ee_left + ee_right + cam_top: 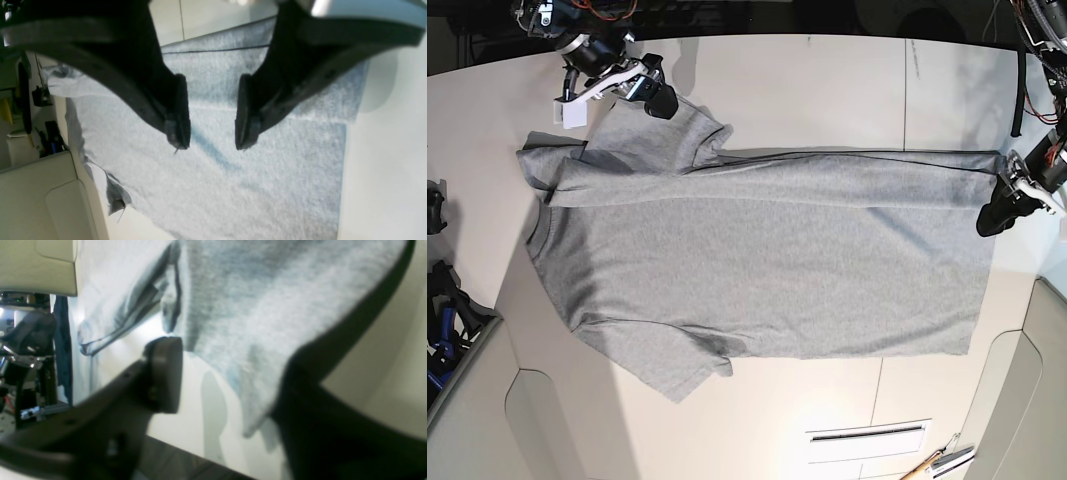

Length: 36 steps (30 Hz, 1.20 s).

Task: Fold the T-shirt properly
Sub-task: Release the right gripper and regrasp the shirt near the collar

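Work surface: a pale cream table (807, 70) with a thin seam running across it near the far right. Finish is smooth, lit evenly from above, shadows soft. A lighter panel with rounded corners (577, 440) adjoins the near edge. A slotted white strip (867, 435) lies on the near side. Dark floor beyond the far edge; details unclear.

Black curved gripper fingers (176, 110) with flat pads, silver-white wrist housings, coloured cables at the bases
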Each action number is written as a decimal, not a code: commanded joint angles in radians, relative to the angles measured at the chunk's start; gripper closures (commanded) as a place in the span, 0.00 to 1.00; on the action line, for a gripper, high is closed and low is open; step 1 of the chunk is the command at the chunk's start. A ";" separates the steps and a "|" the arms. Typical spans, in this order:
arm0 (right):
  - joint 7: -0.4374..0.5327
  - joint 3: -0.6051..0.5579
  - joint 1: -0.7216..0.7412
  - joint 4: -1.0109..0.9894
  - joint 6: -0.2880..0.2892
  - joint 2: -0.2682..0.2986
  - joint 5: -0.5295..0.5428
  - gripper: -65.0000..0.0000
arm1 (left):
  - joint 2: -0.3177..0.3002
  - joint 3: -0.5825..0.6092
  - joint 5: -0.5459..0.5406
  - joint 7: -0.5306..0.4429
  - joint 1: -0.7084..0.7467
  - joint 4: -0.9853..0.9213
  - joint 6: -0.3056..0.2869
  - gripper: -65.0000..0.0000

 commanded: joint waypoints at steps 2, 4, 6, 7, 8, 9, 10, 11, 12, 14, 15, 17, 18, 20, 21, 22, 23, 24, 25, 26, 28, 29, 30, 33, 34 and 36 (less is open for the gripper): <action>0.001 0.001 0.007 0.009 0.048 0.002 0.001 0.81 | -0.023 -0.008 -0.022 -0.018 -0.010 0.018 -0.009 0.60; 0.001 0.001 0.013 0.009 0.073 0.002 0.001 1.00 | -0.023 -0.008 -0.023 -0.018 -0.010 0.018 -0.009 0.60; 0.000 0.001 0.025 0.009 0.095 0.002 0.018 1.00 | -0.023 -0.008 -0.022 -0.018 -0.010 0.018 -0.009 0.60; 0.001 0.001 0.034 0.009 0.102 0.002 0.029 1.00 | -0.023 -0.008 -0.022 -0.018 -0.010 0.018 -0.009 0.60; 0.000 0.001 0.047 0.009 0.112 0.002 0.045 1.00 | -0.023 -0.008 -0.022 -0.018 -0.010 0.018 -0.009 0.60; 0.001 0.001 0.061 0.009 0.125 0.002 0.051 1.00 | -0.023 -0.008 -0.022 -0.018 -0.010 0.018 -0.009 0.60; 0.000 0.001 0.078 0.009 0.129 0.002 0.056 1.00 | -0.023 -0.008 -0.022 -0.018 -0.010 0.018 -0.009 0.60; 0.000 0.001 0.097 0.009 0.130 0.002 0.058 1.00 | -0.023 -0.008 -0.021 -0.018 -0.010 0.018 -0.009 0.60; 0.000 0.001 0.116 0.009 0.136 0.002 0.060 1.00 | -0.023 -0.008 -0.020 -0.018 -0.010 0.018 -0.009 0.60; 0.000 0.000 0.156 0.009 0.147 0.002 0.070 1.00 | -0.023 -0.008 -0.019 -0.018 -0.010 0.018 -0.009 0.60; 0.000 0.000 0.177 0.009 0.150 0.002 0.072 1.00 | -0.023 -0.008 -0.019 -0.018 -0.010 0.018 -0.009 0.60; 0.001 0.000 0.222 0.009 0.150 0.002 0.071 1.00 | -0.023 -0.008 -0.018 -0.018 -0.010 0.018 -0.009 0.60; 0.001 0.000 0.244 0.009 0.150 0.002 0.071 1.00 | -0.023 -0.008 -0.018 -0.018 -0.010 0.018 -0.009 0.60; 0.001 0.000 0.289 0.009 0.150 0.003 0.068 1.00 | -0.023 -0.008 -0.018 -0.018 -0.010 0.018 -0.009 0.60; 0.001 0.000 0.311 0.009 0.150 0.003 0.060 1.00 | -0.023 -0.008 -0.016 -0.018 -0.010 0.018 -0.009 0.60; 0.002 0.000 0.331 0.009 0.150 0.003 0.048 1.00 | -0.023 -0.008 -0.014 -0.017 -0.010 0.018 -0.009 0.60; 0.005 0.000 0.350 0.009 0.150 0.003 0.038 1.00 | -0.023 -0.008 -0.014 -0.018 -0.010 0.018 -0.009 0.60; 0.009 0.000 0.368 0.009 0.150 0.003 0.031 1.00 | -0.023 -0.008 -0.014 -0.018 -0.010 0.018 -0.009 0.60; 0.016 0.000 0.385 0.009 0.150 0.004 0.023 1.00 | -0.023 -0.008 -0.014 -0.018 -0.010 0.018 -0.009 0.60; 0.026 0.000 0.400 0.009 0.150 0.006 0.014 1.00 | -0.023 -0.008 -0.014 -0.018 -0.010 0.018 -0.009 0.60; 0.036 0.000 0.431 0.009 0.150 0.009 -0.002 1.00 | -0.023 -0.008 -0.014 -0.018 -0.010 0.018 -0.009 0.60; 0.040 0.000 0.447 0.009 0.150 0.009 -0.018 1.00 | -0.023 -0.008 -0.014 -0.018 -0.010 0.018 -0.009 0.60; 0.046 0.000 0.463 0.009 0.150 0.008 -0.034 1.00 | -0.023 -0.008 -0.014 -0.018 -0.010 0.018 -0.009 0.60; 0.054 0.000 0.503 0.008 0.150 0.008 -0.071 1.00 | -0.023 -0.008 -0.011 -0.018 -0.010 0.018 -0.009 0.60; 0.054 0.000 0.515 0.008 0.150 0.009 -0.079 1.00 | -0.023 -0.008 -0.011 -0.018 -0.010 0.018 -0.009 0.60; 0.054 0.000 0.536 0.008 0.150 0.009 -0.087 1.00 | -0.023 -0.008 -0.006 -0.018 -0.010 0.018 -0.009 0.60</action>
